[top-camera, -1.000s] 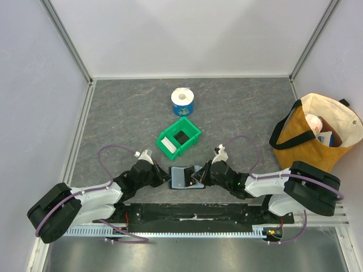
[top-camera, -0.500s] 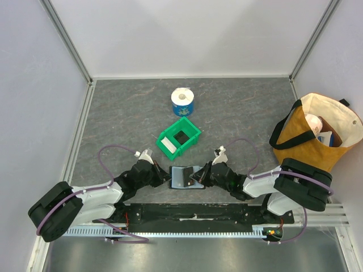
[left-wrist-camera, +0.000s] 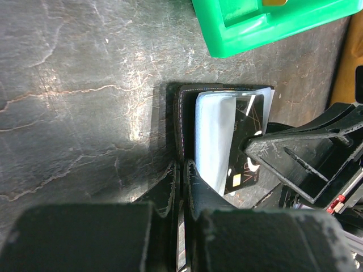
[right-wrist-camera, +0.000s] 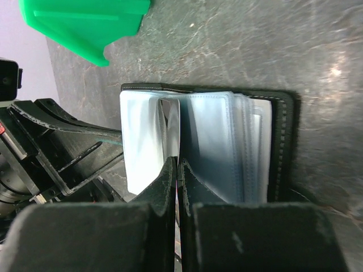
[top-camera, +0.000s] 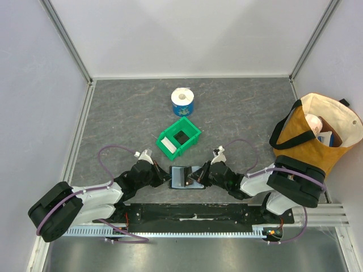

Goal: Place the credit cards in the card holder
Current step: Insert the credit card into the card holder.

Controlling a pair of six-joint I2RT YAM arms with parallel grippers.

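Note:
The card holder (top-camera: 180, 177) lies open on the dark table between both grippers, black cover (left-wrist-camera: 182, 116) outside and bluish pockets (right-wrist-camera: 215, 141) fanned out. My left gripper (left-wrist-camera: 182, 169) is shut on the edge of its cover. A black credit card (left-wrist-camera: 248, 141) with a gold chip sticks partly out of the pockets on the right side. My right gripper (right-wrist-camera: 177, 163) is shut on that card, edge-on between two pocket leaves. A white credit card (top-camera: 166, 145) lies in the green bin (top-camera: 193, 131).
The green bin stands just behind the card holder, with a toilet roll (top-camera: 182, 101) further back. A tan tote bag (top-camera: 315, 133) with things in it stands at the right wall. Metal frame rails run along the left edge and the near edge.
The right arm's elbow has swung left and its gripper has pushed slightly left toward the card holder. The left arm and the holder stay put.

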